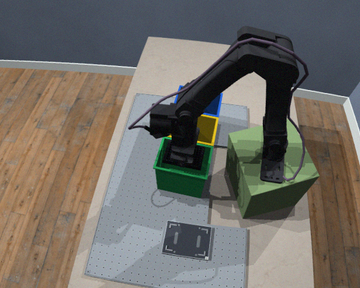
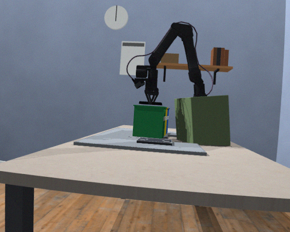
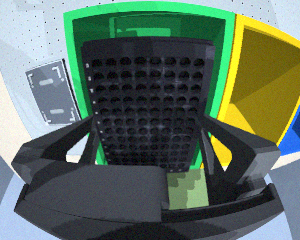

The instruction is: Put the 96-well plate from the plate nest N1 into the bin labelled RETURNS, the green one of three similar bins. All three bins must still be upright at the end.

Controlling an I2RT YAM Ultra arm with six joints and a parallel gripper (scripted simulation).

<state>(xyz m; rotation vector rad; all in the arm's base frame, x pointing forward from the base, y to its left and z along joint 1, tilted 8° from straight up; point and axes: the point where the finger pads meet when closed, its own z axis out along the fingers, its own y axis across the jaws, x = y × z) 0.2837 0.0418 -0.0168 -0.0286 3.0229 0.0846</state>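
Note:
My gripper [image 3: 148, 118] is shut on the black 96-well plate [image 3: 147, 107] and grips it by its two long sides. I hold the plate level, right above the open top of the green bin [image 1: 182, 168]. In the exterior view the plate [image 2: 147, 102] sits just above the green bin's rim [image 2: 150, 106]. In the top view the gripper [image 1: 182, 156] and the plate cover most of the bin's opening. The plate nest [image 1: 187, 239] lies empty at the near end of the grey baseplate. All three bins stand upright.
A yellow bin [image 1: 206, 129] stands right behind the green one, and a blue bin [image 1: 212, 107] behind that. The arm's base stands on a green block [image 1: 268, 168] to the right of the bins. The grey perforated baseplate [image 1: 137, 216] lies under the bins and the nest.

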